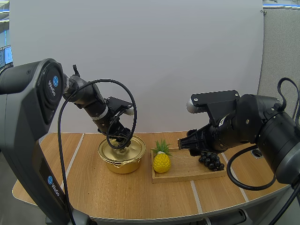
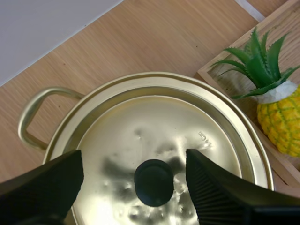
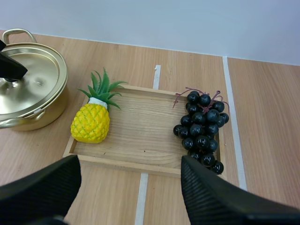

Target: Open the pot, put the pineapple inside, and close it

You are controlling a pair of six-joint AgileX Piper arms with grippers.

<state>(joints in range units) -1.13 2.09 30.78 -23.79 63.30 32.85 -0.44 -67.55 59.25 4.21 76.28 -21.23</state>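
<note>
The pineapple lies on its side, crown toward the back, ahead of the right gripper's spread jaws. The left gripper's jaws stand apart astride the lid knob, hiding it in the high view.

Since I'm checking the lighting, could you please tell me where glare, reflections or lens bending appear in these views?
Left wrist view: the lid mirrors dark patches around its knob. Right wrist view: even light, small highlights on the grapes. High view: the table edge bows.
</note>
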